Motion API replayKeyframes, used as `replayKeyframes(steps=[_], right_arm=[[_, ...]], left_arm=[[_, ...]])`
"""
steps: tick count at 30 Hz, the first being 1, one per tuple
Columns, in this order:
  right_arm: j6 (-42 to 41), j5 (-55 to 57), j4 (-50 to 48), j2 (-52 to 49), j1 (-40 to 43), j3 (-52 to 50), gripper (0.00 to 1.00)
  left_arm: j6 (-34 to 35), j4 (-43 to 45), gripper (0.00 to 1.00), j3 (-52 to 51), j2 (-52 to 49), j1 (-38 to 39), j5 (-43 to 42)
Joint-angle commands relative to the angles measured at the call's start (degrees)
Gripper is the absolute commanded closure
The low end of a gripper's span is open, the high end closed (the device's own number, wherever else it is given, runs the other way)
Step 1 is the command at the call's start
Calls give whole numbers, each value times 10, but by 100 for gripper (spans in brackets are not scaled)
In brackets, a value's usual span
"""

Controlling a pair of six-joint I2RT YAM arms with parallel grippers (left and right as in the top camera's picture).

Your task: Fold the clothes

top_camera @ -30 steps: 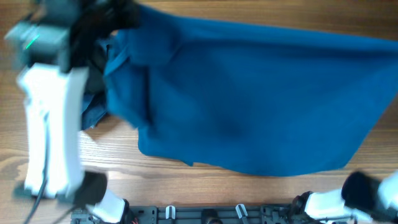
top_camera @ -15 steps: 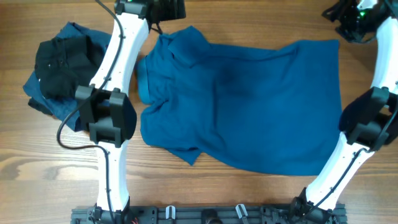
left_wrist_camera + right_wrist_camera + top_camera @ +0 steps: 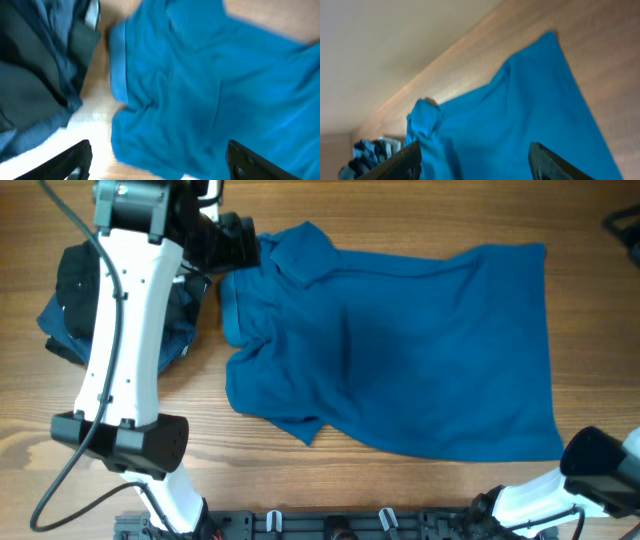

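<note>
Nearest the rig, a strip of bare table (image 3: 330, 480) runs along the near edge of the blue polo shirt (image 3: 420, 350). The shirt lies spread across the middle of the table, with its hem (image 3: 548, 330) to the right and its collar (image 3: 292, 252) at the far left. At the shirt's near-left corner one sleeve (image 3: 275, 415) is rumpled and seems partly turned under the body. Just left of the shirt, across a narrow gap of wood, sits a heap: a black garment (image 3: 72, 280) on darker blue garments (image 3: 55, 335).

Farther back, the left gripper (image 3: 160, 152) hangs above the shirt's collar end. Its fingers are spread wide with nothing between them. The right gripper (image 3: 475, 155) is out beyond the shirt's far-right corner, well apart from the cloth, and is likewise empty but only partly open.

The trouble most likely starts at the shirt's left end. Folding over the rumpled sleeve would probably press its creases into the stack. A pinch taken near the collar could catch only the top layer, so the body would lag and bunch. Any pull towards the left may drag the shirt into the heap. With the right gripper so far from the hem, uneven grips would skew the fold.
</note>
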State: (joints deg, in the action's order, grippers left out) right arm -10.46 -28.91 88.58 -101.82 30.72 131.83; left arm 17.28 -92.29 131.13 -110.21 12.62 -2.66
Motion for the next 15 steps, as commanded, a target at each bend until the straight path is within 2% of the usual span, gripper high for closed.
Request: replayKeyframes(steps=[1,4,8,9,11,13,15], right_arm=[[-33,128,36,-27,-44,-15,28],[-45,141,6,-30,-58,-80,26],[-23,131,-59,-30,-58,-221,27],[-15,119,-102,-30,-58,-279,30],[-18,128,-176,-30,-58,-361,51],[-56,179,-253,-34,-52,-442,59],[-78,221,-311,-44,-41,-492,59]], left_arm=[[17,-12,13,-62,-17,24,-5],[61,8,12,-161,-17,29,17],[81,98,15,-328,-17,31,11],[88,132,18,-369,-17,31,6],[89,191,25,-435,-17,31,-14],[89,223,23,-475,-17,31,-29],[89,222,18,-484,-17,31,-29]])
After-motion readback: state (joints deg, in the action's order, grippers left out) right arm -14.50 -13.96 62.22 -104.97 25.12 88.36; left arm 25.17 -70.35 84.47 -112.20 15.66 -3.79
